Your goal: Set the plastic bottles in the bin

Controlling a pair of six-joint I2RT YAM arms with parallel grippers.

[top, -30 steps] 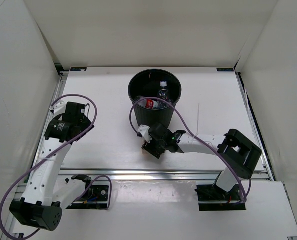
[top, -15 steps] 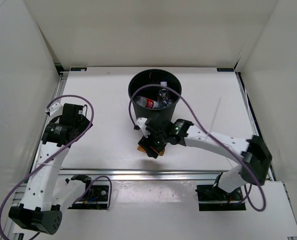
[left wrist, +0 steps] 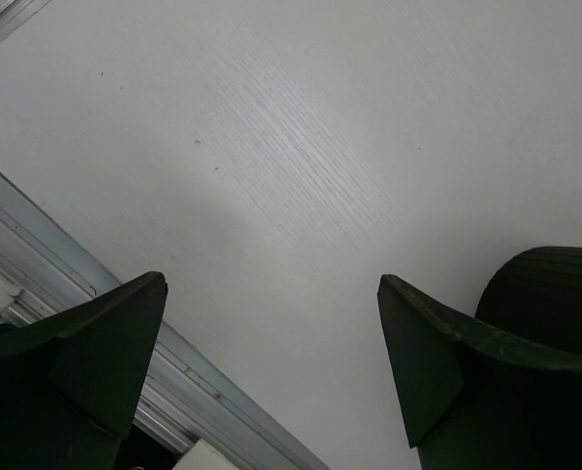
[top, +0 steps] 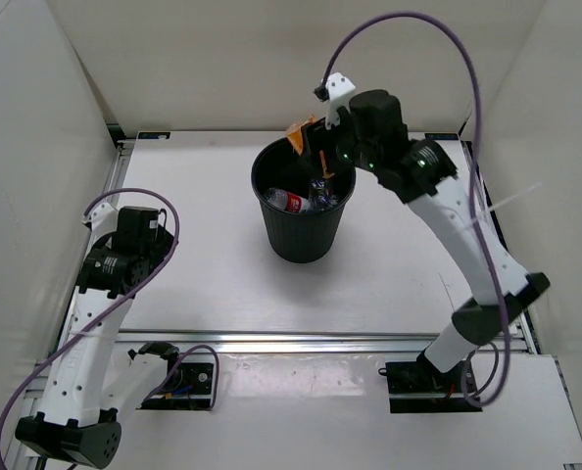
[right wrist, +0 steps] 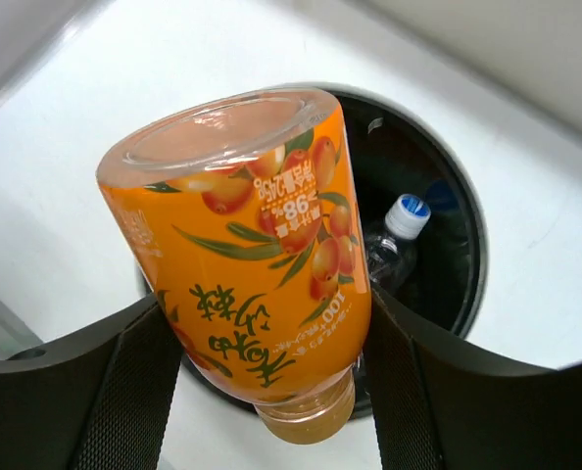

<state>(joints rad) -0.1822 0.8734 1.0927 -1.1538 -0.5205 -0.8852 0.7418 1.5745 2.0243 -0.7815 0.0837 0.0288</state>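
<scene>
Right gripper (right wrist: 266,333) pinches orange bottle (right wrist: 252,245) — base outward, cap toward wrist | bin (top: 301,235) mouth just below, bottle over its far rim | left gripper (left wrist: 271,284) spread, well apart — I'd release here.

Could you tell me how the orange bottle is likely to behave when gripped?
The orange bottle shows amber liquid in its clear neck, so probably has some weight. Its round, glossy label may let it slip or twist between the jaws.

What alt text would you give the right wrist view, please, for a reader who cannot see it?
The right pincer grips an orange-labelled bottle across its body, above a round black bin on a white table. A clear bottle with a blue-topped cap lies inside the bin.
</scene>
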